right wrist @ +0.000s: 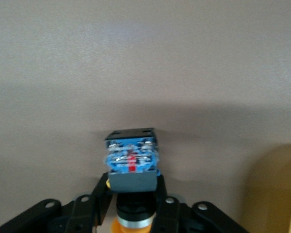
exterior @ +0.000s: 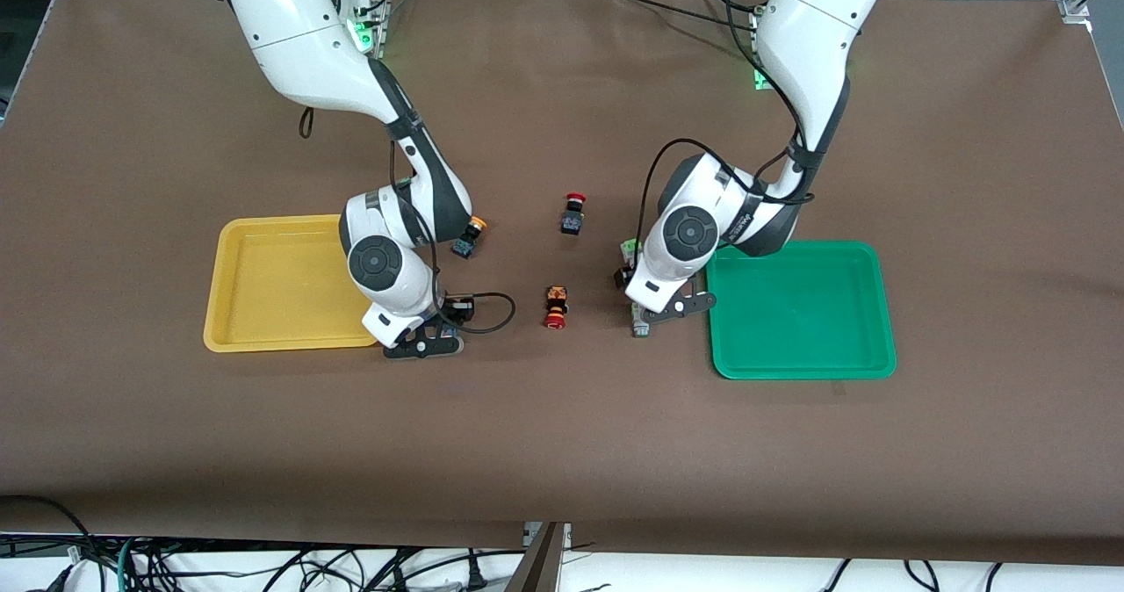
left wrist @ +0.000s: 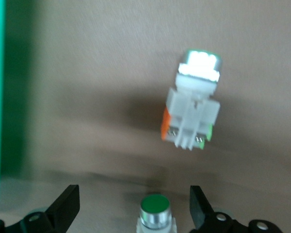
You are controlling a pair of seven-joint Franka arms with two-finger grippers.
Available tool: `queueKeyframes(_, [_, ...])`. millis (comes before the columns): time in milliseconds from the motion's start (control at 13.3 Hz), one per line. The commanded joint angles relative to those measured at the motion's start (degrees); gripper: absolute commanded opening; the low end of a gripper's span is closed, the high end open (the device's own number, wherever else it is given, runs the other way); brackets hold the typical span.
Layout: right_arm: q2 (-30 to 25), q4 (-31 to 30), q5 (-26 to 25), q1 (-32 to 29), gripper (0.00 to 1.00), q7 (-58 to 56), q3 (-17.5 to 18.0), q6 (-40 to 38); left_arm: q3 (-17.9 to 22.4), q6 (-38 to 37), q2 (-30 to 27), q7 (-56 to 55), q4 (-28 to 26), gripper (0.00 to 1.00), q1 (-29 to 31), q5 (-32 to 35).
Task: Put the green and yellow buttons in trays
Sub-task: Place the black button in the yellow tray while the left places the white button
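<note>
Fingers of right gripper (right wrist: 133,206) clamp a yellow button (right wrist: 132,162); left gripper (left wrist: 133,208) spread wide around a green button (left wrist: 154,208).

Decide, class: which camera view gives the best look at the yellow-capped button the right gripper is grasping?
The right wrist view: the yellow-capped button sits at its bottom centre, clamped in the right gripper, showing its dark body and orange-yellow cap. In the front view the arm hides it. The left wrist view shows only green buttons.
</note>
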Motion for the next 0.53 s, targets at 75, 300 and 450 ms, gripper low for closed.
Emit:
queueKeyframes(75, [-7.1, 0.1, 1.1, -4.7, 0.02, -6.6, -0.6, -14.9, -0.5, 0.2, -2.4, -2.3, -2.9, 1.0, -1.8, -1.8])
queueKeyframes(300, [-14.1, -3.0, 0.4, -9.2, 0.02, -14.6, -3.4, -24.3, -0.6, 0.2, -2.5, -3.3, -2.9, 0.38, -1.7, -1.8])
queueKeyframes(450, [-17.5, -10.5, 0.3, -9.1, 0.05, -20.0, -7.5, -21.3, -0.6, 0.2, -2.4, -3.4, -2.8, 0.06, -1.5, -1.8])
